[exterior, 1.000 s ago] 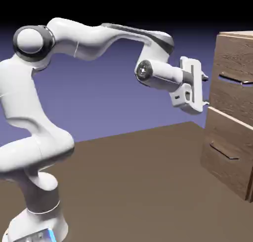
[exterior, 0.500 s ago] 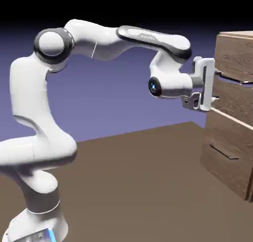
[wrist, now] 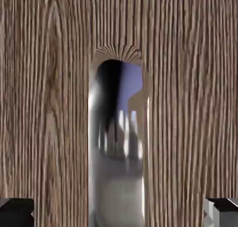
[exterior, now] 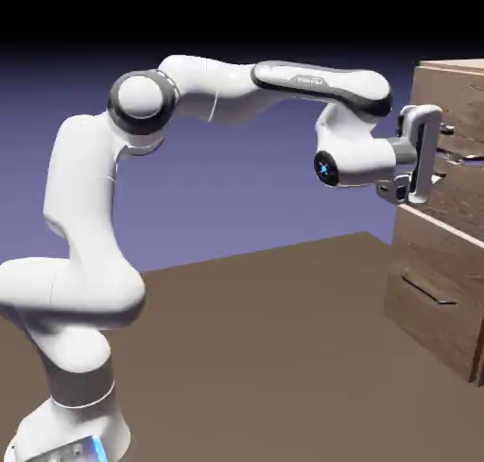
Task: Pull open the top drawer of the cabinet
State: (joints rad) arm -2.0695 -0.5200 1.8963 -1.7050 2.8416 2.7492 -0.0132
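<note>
Gripper at the top drawer's handle

We see the arm stretched level, gripper [exterior: 437, 154] against the top drawer [exterior: 452, 111] of the cabinet [exterior: 440, 271]; its spread fingertips [wrist: 16, 211] straddle the shiny handle [wrist: 118, 147], holding nothing. The frame edge crops the cabinet.

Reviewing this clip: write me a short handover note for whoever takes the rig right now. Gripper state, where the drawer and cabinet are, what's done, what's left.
Gripper: open, at the top drawer front; in the hand view its fingertips stand either side of the shiny bar handle, not closed on it.
Cabinet: at the exterior view's right edge; both drawers look shut.
Done: approach to the handle.
Left: close on the handle, then pull the drawer out.
</note>
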